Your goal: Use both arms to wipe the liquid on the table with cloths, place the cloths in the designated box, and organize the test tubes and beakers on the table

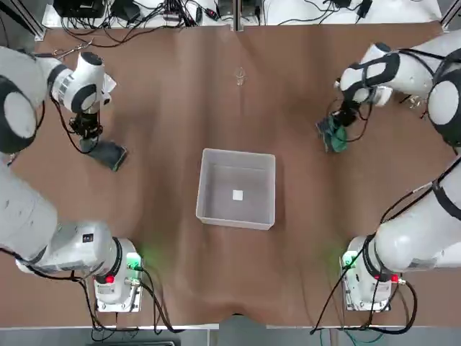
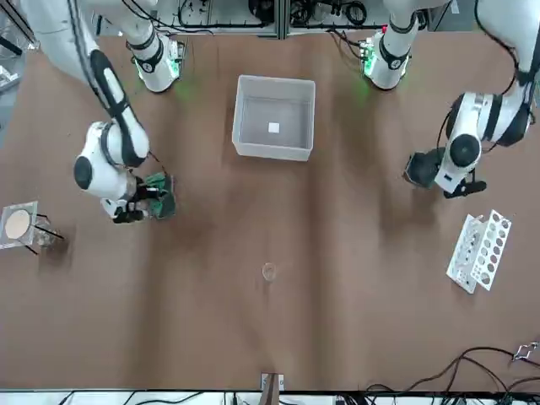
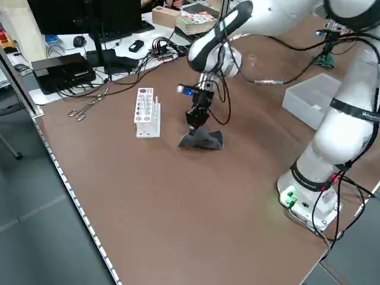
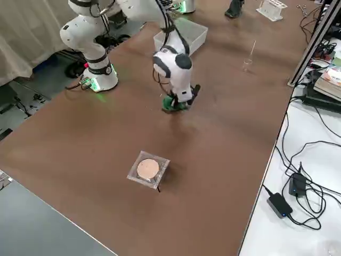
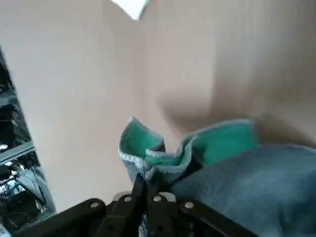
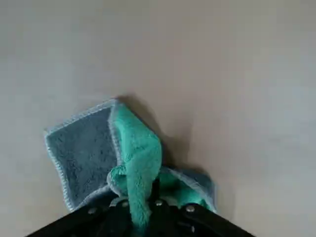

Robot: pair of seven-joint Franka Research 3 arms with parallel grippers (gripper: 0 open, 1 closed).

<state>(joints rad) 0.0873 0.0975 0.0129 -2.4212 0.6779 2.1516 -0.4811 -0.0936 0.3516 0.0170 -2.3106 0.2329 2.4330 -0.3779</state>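
Grey cloth [image 5: 242,187] sat pinched in the left gripper [image 5: 146,191], green-and-grey cloth [image 6: 138,148] nipped by the right gripper's fingers [image 6: 154,197], both well apart from the box [image 1: 236,222], presumably to go into it.

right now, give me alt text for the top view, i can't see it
Two white robot arms reach over a brown table, the left gripper pinching a grey cloth and the right gripper a green one. Between them sits a pale plastic box, a small clear glass item beyond it.
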